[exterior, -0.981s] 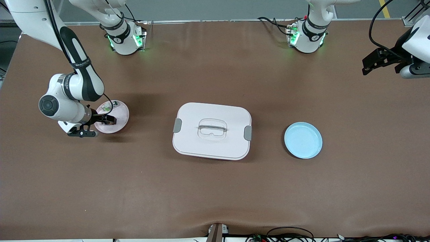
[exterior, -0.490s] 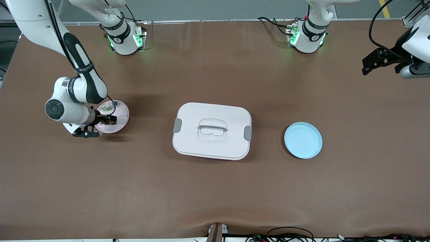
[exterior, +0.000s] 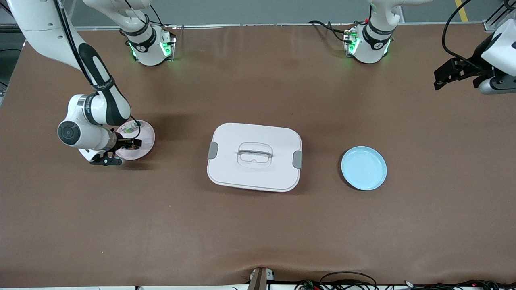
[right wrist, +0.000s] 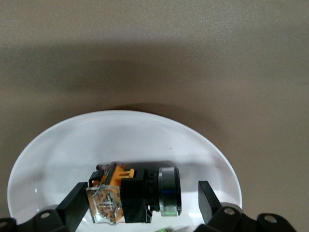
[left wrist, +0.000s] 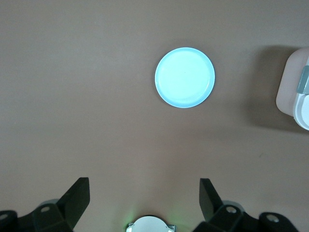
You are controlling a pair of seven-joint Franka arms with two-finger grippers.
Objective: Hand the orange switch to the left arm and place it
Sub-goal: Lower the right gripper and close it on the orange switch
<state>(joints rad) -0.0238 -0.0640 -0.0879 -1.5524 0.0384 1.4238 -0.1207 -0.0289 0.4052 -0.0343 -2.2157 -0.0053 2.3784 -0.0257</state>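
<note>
Two plates flank the box at mid-table: a blue plate toward the left arm's end and a pink plate toward the right arm's end. On the pink plate lies the orange switch, with the right gripper low over it, fingers spread wide on either side, not touching. The left gripper waits open, high over the table's left-arm end.
</note>
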